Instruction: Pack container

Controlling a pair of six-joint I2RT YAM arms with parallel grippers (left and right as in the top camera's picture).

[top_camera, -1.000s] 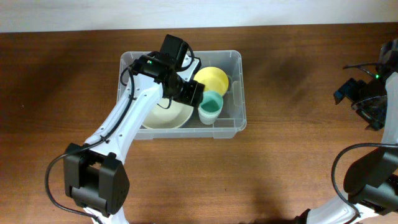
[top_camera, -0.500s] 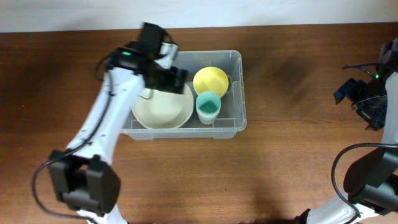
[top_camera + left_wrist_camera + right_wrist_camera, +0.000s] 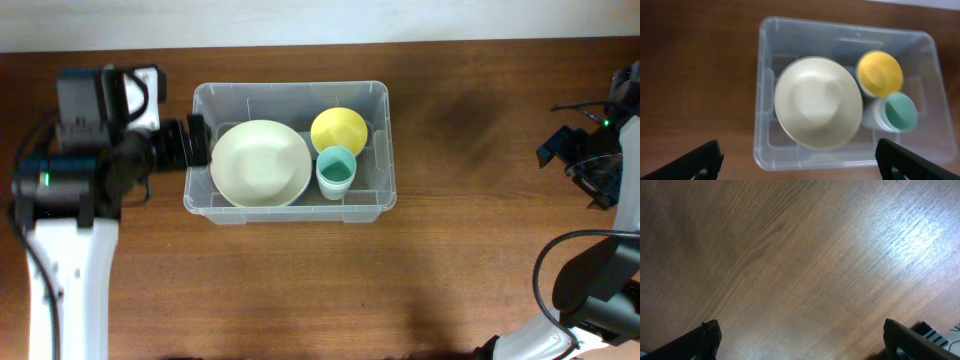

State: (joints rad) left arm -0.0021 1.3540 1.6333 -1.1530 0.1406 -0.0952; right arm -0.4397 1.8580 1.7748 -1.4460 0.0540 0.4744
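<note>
The clear plastic container [image 3: 378, 150] stands on the wooden table, also in the left wrist view [image 3: 765, 90]. Inside it lie a large cream bowl [image 3: 260, 163], a small yellow bowl [image 3: 338, 129] and a teal cup [image 3: 336, 171]; the left wrist view shows the same cream bowl [image 3: 817, 108], yellow bowl [image 3: 880, 72] and teal cup [image 3: 899, 112]. My left gripper [image 3: 190, 143] is open and empty, just left of the container's left wall; in its wrist view the gripper [image 3: 799, 162] has its fingertips wide apart. My right gripper [image 3: 577, 150] is open and empty at the far right, over bare table [image 3: 800, 339].
The table is brown wood [image 3: 480, 260]. A pale wall strip runs along the far edge [image 3: 320, 20]. The right arm's base and cables sit at the right edge [image 3: 610, 180].
My left arm has pulled back out of the container to the left and upward. The cream bowl now lies uncovered in the container's left half. The right arm has not moved.
</note>
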